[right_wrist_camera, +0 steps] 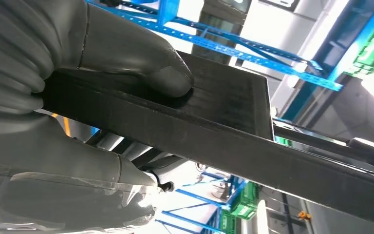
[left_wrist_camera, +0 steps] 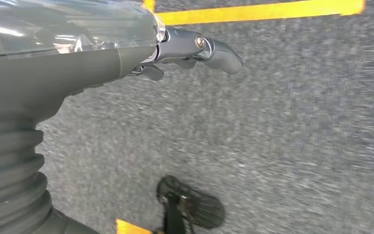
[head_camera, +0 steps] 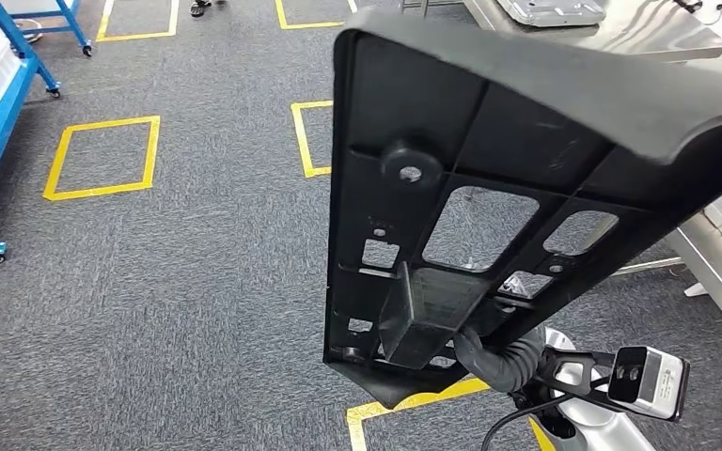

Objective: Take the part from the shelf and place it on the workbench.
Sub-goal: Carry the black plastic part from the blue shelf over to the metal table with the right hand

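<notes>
Black ribbed part (head_camera: 489, 188), stiff moulded plastic and likely light but unwieldy, rises above the right hand (right_wrist_camera: 92, 97), clamped at its boxy lower end; left hand (left_wrist_camera: 195, 51) hangs empty, fingers loosely extended, workbench (head_camera: 714, 254) beyond.

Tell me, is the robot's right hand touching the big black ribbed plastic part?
Touching. In the right wrist view the right hand grips the black plastic part, thumb pressed flat on its surface.

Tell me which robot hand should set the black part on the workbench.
Right. The right robot hand already grips the black plastic part, and the metal workbench lies on the robot's right. The left robot hand hangs over the carpet, holding nothing.
</notes>
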{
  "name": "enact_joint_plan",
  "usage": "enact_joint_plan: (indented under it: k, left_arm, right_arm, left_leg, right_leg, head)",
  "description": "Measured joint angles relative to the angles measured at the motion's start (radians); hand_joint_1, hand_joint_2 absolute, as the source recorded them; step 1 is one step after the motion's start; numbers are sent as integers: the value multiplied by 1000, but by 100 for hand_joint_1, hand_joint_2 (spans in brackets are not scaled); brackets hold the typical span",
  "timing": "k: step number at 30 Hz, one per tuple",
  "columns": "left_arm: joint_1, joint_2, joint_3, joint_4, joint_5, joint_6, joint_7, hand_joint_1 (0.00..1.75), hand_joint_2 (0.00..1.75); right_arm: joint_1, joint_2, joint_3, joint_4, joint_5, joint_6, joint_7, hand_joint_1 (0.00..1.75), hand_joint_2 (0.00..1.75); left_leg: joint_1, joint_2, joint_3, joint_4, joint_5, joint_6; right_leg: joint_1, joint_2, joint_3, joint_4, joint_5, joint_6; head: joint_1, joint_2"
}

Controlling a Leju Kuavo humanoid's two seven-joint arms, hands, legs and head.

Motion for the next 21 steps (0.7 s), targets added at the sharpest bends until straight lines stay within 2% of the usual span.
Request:
enact_joint_plan:
  k: [1, 2, 3, 4, 5, 6, 7, 9, 10, 11, 12, 13, 14, 15, 16, 17, 18, 19, 20, 21]
  left_arm:
    - [-2, 0, 0, 0, 4, -1, -2, 0, 175]
    - [-1, 1, 0, 0, 7, 0, -5, 0, 175]
    - [2, 1, 0, 0, 11, 1, -9, 0, 175]
    - [7, 0, 0, 0, 13, 1, -13, 0, 175]
    - [12, 0, 0, 0, 11, 1, -15, 0, 175]
    - [15, 0, 0, 0, 8, -1, -16, 0, 175]
    - [16, 0, 0, 0, 6, -4, -16, 0, 175]
    - [16, -2, 0, 0, 7, -7, -15, 0, 175]
    - [17, -3, 0, 0, 11, -7, -13, 0, 175]
    - [18, -4, 0, 0, 14, -6, -11, 0, 175]
    - [18, -5, 1, 0, 17, -4, -10, 0, 175]
    - [18, -6, 1, 0, 19, -1, -8, 0, 175]
    - [16, -7, 1, 0, 19, 1, -8, 0, 175]
    - [15, -7, 1, 0, 19, 4, -8, 0, 175]
    - [14, -8, 1, 0, 19, 6, -8, 0, 175]
    - [16, -8, 2, 0, 19, 7, -8, 0, 175]
    - [19, -8, 2, 0, 19, 7, -9, 0, 175]
    - [22, -8, 3, 0, 19, 6, -10, 0, 175]
    - [25, -8, 3, 0, 19, 5, -11, 0, 175]
    - [26, -8, 4, 0, 19, 3, -12, 0, 175]
  right_arm:
    - [3, 5, 2, 1, 7, 6, 1, 175, 175]
    - [12, 15, 0, 3, 16, 17, 2, 175, 175]
    - [25, 29, -4, 7, 28, 32, 5, 175, 175]
    - [41, 45, -8, 12, 38, 50, 7, 175, 175]
    - [57, 58, -13, 18, 45, 67, 8, 175, 175]
    - [68, 67, -19, 25, 49, 82, 10, 175, 175]
    - [74, 74, -29, 33, 49, 100, 10, 175, 175]
    - [78, 81, -59, 50, 41, 137, 13, 175, 175]
    - [76, 84, -76, 60, 32, 155, 15, 175, 175]
    - [73, 86, -91, 70, 22, 169, 18, 175, 175]
    - [70, 88, -104, 82, 12, 180, 20, 175, 175]
    - [69, 88, -116, 93, 4, 188, 23, 175, 175]
    - [69, 90, -126, 102, -1, 194, 26, 175, 175]
    - [67, 91, -135, 112, -4, 198, 29, 175, 175]
    - [64, 94, -142, 120, -6, 200, 32, 175, 175]
    - [61, 99, -145, 128, -7, 200, 34, 175, 175]
    - [59, 103, -147, 135, -8, 200, 36, 175, 175]
    - [59, 107, -148, 143, -9, 201, 38, 175, 175]
    - [61, 110, -148, 149, -9, 202, 39, 175, 175]
    - [62, 111, -149, 155, -9, 203, 40, 175, 175]
  left_leg:
    - [0, 10, 1, -5, 3, 6]
    - [-2, 20, 2, -7, 4, 10]
    - [-5, 31, 2, -8, 4, 12]
    - [-8, 43, 1, -8, 3, 13]
    - [-10, 56, 1, -8, 1, 15]
    - [-13, 68, 2, -8, 0, 15]
    - [-15, 79, 4, -8, -2, 15]
    - [-20, 99, 10, -7, -7, 11]
    - [-22, 109, 12, -7, -10, 8]
    - [-24, 119, 14, -7, -13, 4]
    - [-25, 130, 16, -7, -15, 0]
    - [-26, 142, 19, -8, -17, -4]
    - [-25, 140, 21, -5, -21, -9]
    - [-23, 125, 18, 7, -32, -14]
    - [-22, 98, 5, 40, -53, -18]
    - [-19, 66, -20, 95, -83, -21]
    - [-17, 43, -53, 165, -116, -24]
    - [-17, 32, -88, 233, -142, -26]
    - [-16, 29, -112, 276, -151, -27]
    - [-15, 28, -119, 281, -138, -28]
  right_leg:
    - [2, -30, -18, 37, -22, 2]
    - [3, -63, -46, 95, -52, 3]
    - [4, -83, -79, 164, -83, 4]
    - [4, -92, -109, 223, -104, 4]
    - [5, -96, -126, 255, -109, 3]
    - [6, -99, -121, 245, -94, 0]
    - [8, -105, -96, 197, -65, -5]
    - [22, -151, -20, 58, -9, -21]
    - [30, -171, 7, 7, 4, -29]
    - [37, -184, 19, -18, 7, -34]
    - [41, -181, 19, -25, 5, -38]
    - [40, -166, 18, -28, 7, -41]
    - [37, -154, 20, -32, 10, -44]
    - [33, -142, 23, -37, 14, -49]
    - [28, -130, 25, -41, 17, -54]
    - [26, -119, 26, -43, 19, -57]
    - [25, -106, 26, -43, 20, -60]
    - [25, -91, 26, -42, 20, -61]
    - [24, -76, 26, -41, 19, -61]
    - [24, -61, 26, -39, 19, -60]
  head:
    - [0, 0]
    - [0, 0]
    - [0, 0]
    - [0, 0]
    - [0, 0]
    - [0, 0]
    - [0, 0]
    - [0, 0]
    - [0, 0]
    - [0, 0]
    - [0, 0]
    - [0, 0]
    - [0, 0]
    - [0, 0]
    - [0, 0]
    - [0, 0]
    - [0, 0]
    - [0, 0]
    - [0, 0]
    - [0, 0]
